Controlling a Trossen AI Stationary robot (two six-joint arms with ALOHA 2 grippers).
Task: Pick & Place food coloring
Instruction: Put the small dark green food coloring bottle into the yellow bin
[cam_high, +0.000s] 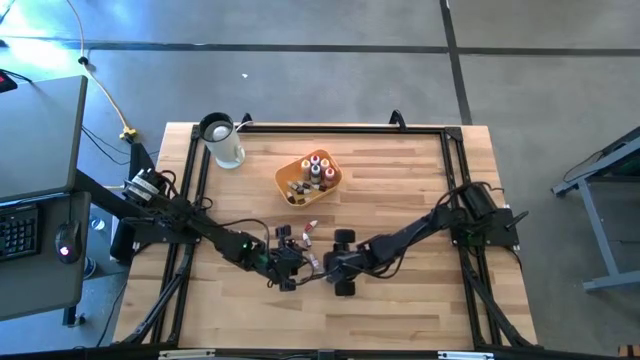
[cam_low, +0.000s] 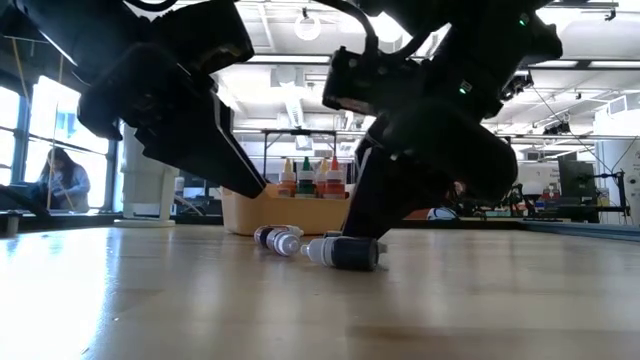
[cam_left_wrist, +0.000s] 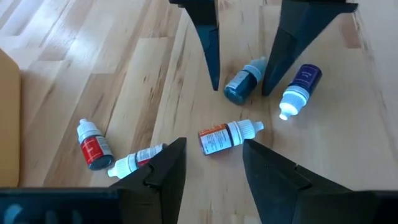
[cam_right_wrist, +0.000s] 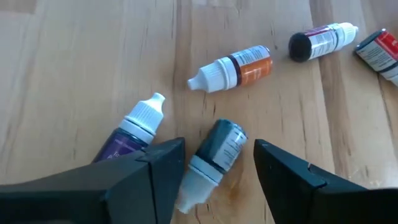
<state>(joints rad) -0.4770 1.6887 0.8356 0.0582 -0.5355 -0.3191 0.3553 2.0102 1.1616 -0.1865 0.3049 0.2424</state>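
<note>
**Robot:** Both grippers are low over the table's near middle, tips facing each other. My left gripper (cam_left_wrist: 211, 165) is spread, nothing in it; the orange bottle (cam_left_wrist: 227, 136) lies on the wood between its fingers.

**Other:** And your right?

**Robot:** My right gripper (cam_right_wrist: 214, 165) is spread too, straddling the teal bottle (cam_right_wrist: 217, 152), which lies flat on the wood, not lifted. A purple bottle (cam_right_wrist: 127, 134) lies just beside it.

**Other:** Any others?

**Robot:** A red bottle (cam_left_wrist: 93, 146) and a dark one (cam_left_wrist: 134, 160) lie nearby. More stand upright in the tray (cam_high: 290, 172), near the jug (cam_high: 222, 140).
</note>
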